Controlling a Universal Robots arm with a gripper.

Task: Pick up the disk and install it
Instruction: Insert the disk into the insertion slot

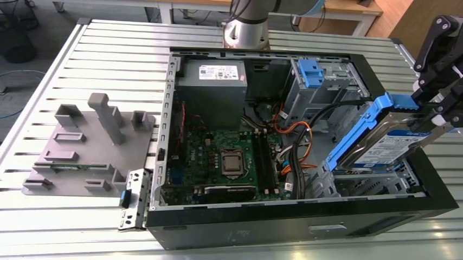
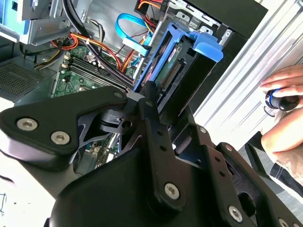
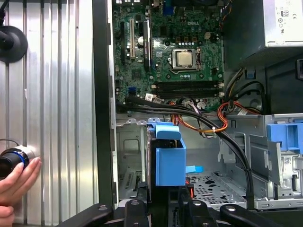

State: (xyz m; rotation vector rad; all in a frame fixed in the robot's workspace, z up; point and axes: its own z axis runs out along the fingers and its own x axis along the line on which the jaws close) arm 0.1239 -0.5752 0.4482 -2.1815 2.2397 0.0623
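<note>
The disk point(image 1: 382, 145), a silver drive with a white-and-blue label in a blue plastic bracket, hangs tilted over the drive bay point(image 1: 361, 181) at the near corner of the open computer case on the exterior view's right. My black gripper point(image 1: 428, 115) is shut on its upper end. In the second wrist view the fingers point(image 2: 150, 97) clamp the disk's edge, and the blue bracket point(image 2: 189, 42) points down into the case. The first wrist view shows the bracket's end tab point(image 3: 169, 161) above the empty metal bay floor point(image 3: 210, 187).
The case point(image 1: 289, 222) holds a motherboard point(image 1: 224, 162), a grey power supply box point(image 1: 211, 89), loose cables point(image 1: 304, 135) and a blue clip point(image 1: 309, 73) in the far bay. A grey fixture point(image 1: 87, 146) lies on the slatted table. A person's hand point(image 3: 16, 182) rests on a knob beside the case.
</note>
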